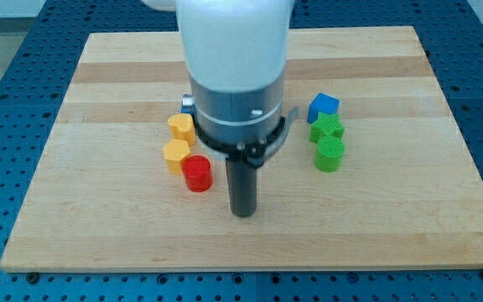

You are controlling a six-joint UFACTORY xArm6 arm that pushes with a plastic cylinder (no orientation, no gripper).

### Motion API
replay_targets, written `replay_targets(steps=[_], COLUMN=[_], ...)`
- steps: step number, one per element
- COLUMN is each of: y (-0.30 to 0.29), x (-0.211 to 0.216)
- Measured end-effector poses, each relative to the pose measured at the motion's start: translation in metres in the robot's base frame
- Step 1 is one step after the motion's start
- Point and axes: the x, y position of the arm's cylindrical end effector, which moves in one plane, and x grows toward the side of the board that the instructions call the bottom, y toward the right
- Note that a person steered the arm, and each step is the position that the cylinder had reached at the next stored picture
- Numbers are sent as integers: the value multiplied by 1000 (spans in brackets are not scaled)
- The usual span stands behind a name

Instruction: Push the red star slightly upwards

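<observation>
No red star shows in this view; the arm's wide body hides the middle of the board. The only red block that shows is a red cylinder [197,174] left of centre. My tip [243,213] stands on the board just to the right of and slightly below the red cylinder, a small gap apart from it.
A yellow heart [181,127] and a yellow block [176,154] lie above and left of the red cylinder. At the right a blue block [324,106], a green star [328,128] and a green cylinder [330,154] stand in a column. The wooden board [99,218] ends near the view's bottom.
</observation>
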Motion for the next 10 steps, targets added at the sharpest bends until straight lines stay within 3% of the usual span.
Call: replay_targets(steps=[4,8,9,10], y=[8,49,50,13], x=[-148,-164,-177,-179])
